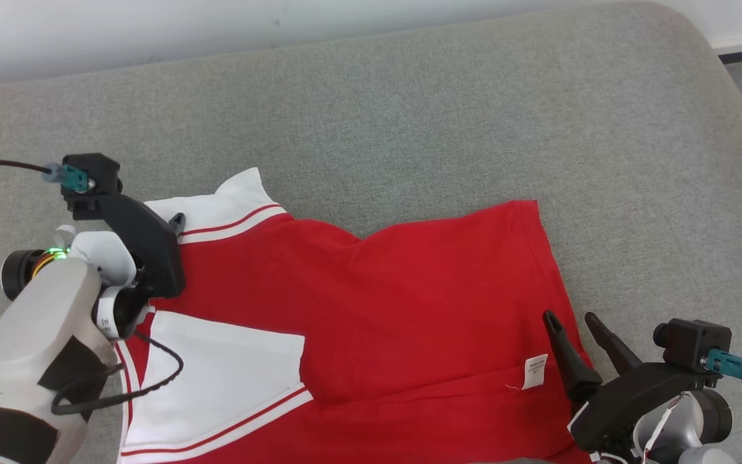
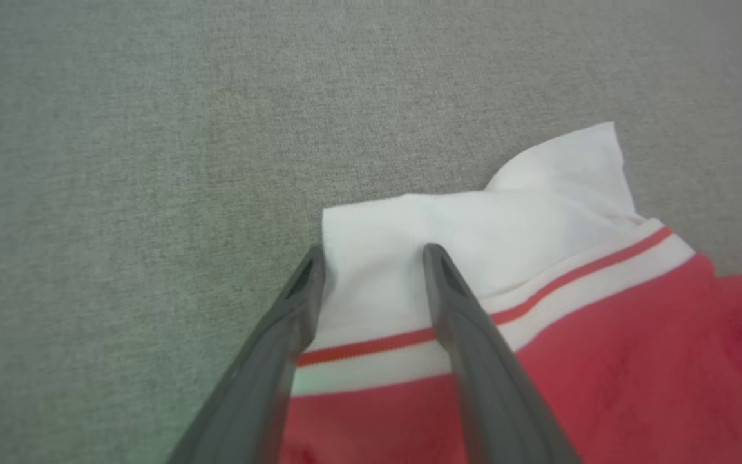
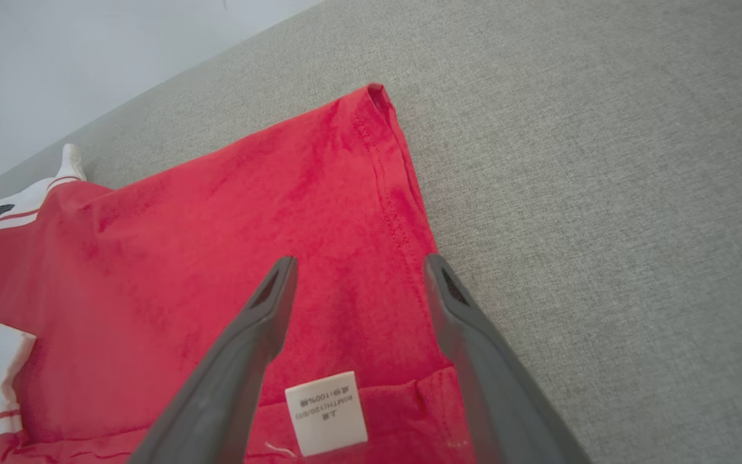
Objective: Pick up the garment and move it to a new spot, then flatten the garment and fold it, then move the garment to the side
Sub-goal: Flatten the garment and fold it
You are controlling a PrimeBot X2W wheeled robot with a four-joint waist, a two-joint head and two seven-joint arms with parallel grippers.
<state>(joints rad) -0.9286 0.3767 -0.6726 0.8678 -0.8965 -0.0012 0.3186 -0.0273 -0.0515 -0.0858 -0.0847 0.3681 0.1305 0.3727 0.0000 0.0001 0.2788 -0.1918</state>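
The garment (image 1: pixel 409 296) is red with white sleeves trimmed in red stripes, and it lies spread on a grey fabric surface (image 1: pixel 409 116). My left gripper (image 1: pixel 174 225) is at its upper left white sleeve. In the left wrist view that gripper (image 2: pixel 374 254) has its fingers apart, straddling the white sleeve corner (image 2: pixel 474 225). My right gripper (image 1: pixel 570 319) hovers open over the red hem at the lower right. The right wrist view shows this gripper (image 3: pixel 359 261) just above a white care label (image 3: pixel 326 412) on the garment (image 3: pixel 216 258).
The grey surface stretches far beyond the garment at the top and right. A pale wall (image 1: pixel 152 26) borders it at the back, and its rounded right edge (image 1: pixel 741 96) drops toward the floor. A black cable (image 1: pixel 152 380) loops from my left wrist over the lower sleeve.
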